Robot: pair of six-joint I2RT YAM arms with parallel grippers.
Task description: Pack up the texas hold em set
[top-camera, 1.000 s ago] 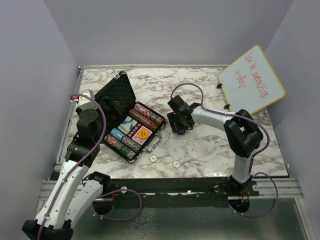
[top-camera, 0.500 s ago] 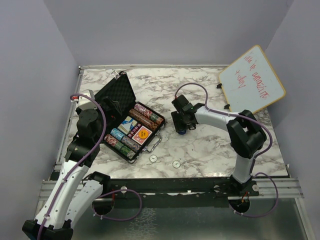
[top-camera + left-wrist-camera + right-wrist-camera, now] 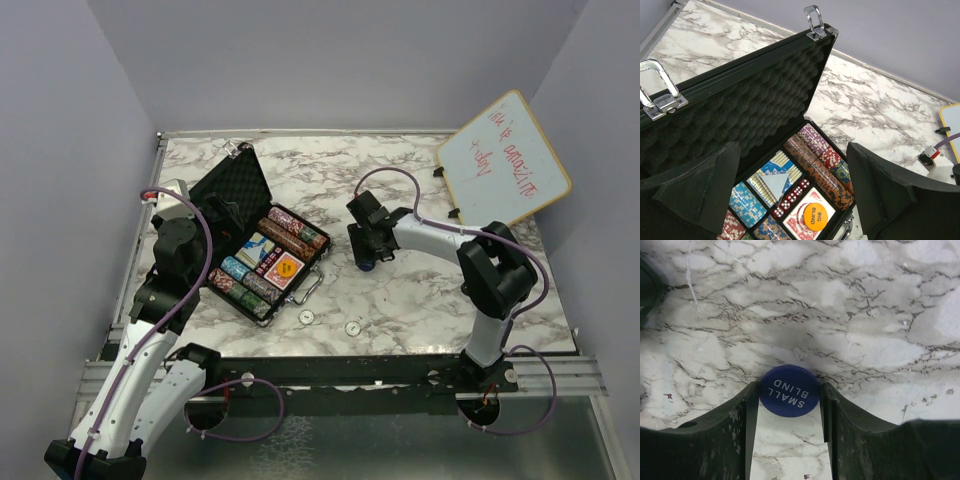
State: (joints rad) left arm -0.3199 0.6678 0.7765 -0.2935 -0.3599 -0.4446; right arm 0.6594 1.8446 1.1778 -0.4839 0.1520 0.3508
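Observation:
The black case (image 3: 232,185) lies open left of centre, its foam lid (image 3: 740,105) raised. Its tray holds striped chip stacks (image 3: 822,172), a blue deck (image 3: 774,177), red dice (image 3: 792,196) and an orange BIG BLIND button (image 3: 815,216) on a red deck. My left gripper (image 3: 226,213) hovers open above the tray (image 3: 795,175). My right gripper (image 3: 365,260) is down on the marble to the right of the case. Its fingers press both edges of a blue SMALL BLIND button (image 3: 789,396), which lies flat on the table.
Two round white buttons (image 3: 307,317) (image 3: 353,326) lie on the marble in front of the case. A wood-framed whiteboard (image 3: 505,160) leans at the back right. A small white and red part of my right arm shows near it.
The right gripper moved slightly right, and its fingers narrowed onto the blue button. The left arm and the case stayed still.

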